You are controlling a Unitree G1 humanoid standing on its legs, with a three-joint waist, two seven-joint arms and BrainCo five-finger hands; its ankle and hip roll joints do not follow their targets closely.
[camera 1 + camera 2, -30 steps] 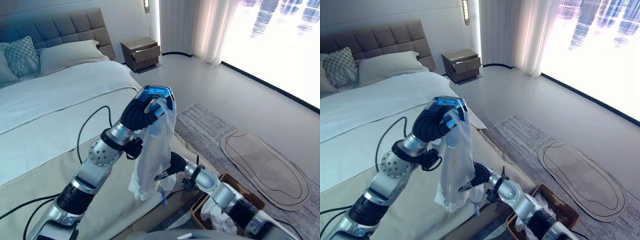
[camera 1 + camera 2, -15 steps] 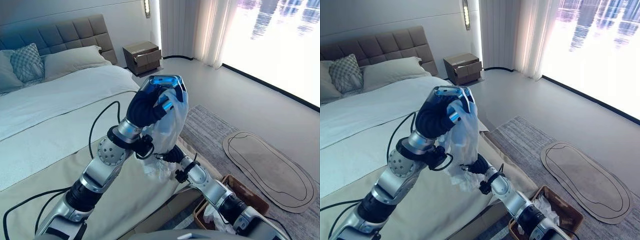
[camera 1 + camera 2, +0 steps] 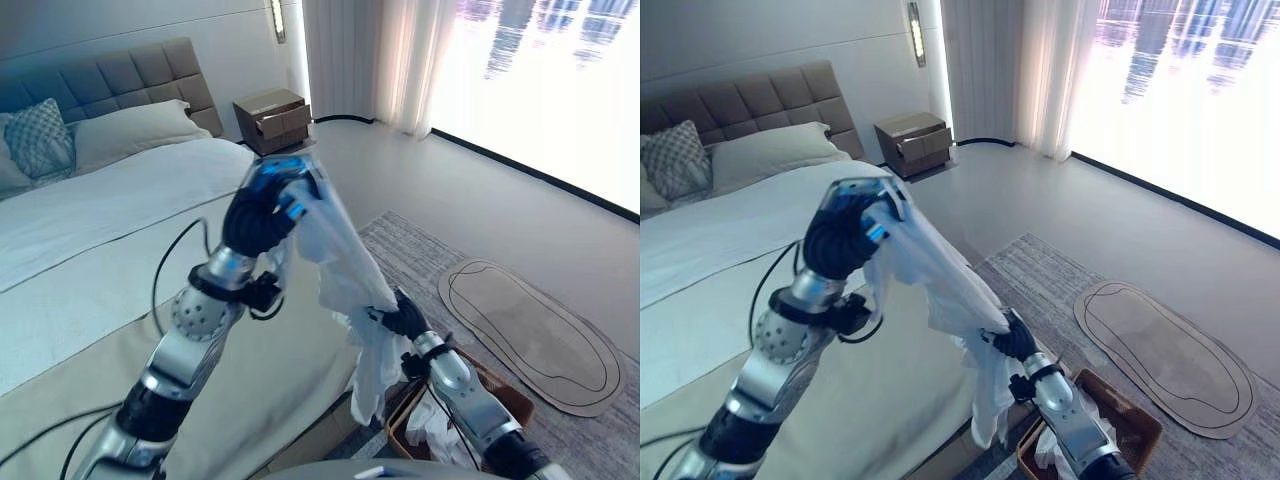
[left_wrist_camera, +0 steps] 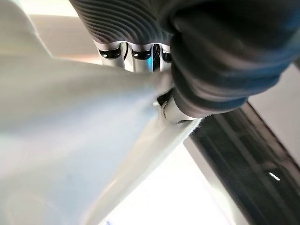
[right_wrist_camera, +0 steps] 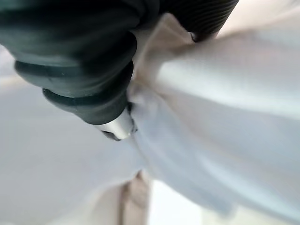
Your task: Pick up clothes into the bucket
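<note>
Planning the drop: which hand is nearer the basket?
Right. The right hand grips the cloth just above the basket; the left hand holds the cloth's other end high over the bed.

Premises: a home bedroom. Made bed (image 3: 90, 230) with padded headboard (image 3: 110, 75) at upper left, nightstand (image 3: 272, 112) beside it, curtained floor-length window (image 3: 540, 80) at right, floor rug (image 3: 520, 330).

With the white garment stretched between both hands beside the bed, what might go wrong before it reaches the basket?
1. The white cloth garment is held by the left hand up high and the right hand lower; its tail hangs beside the brown woven basket, not over it, so it may land on the floor.
2. The basket already holds white clothes, so the garment may drape over the rim.
</note>
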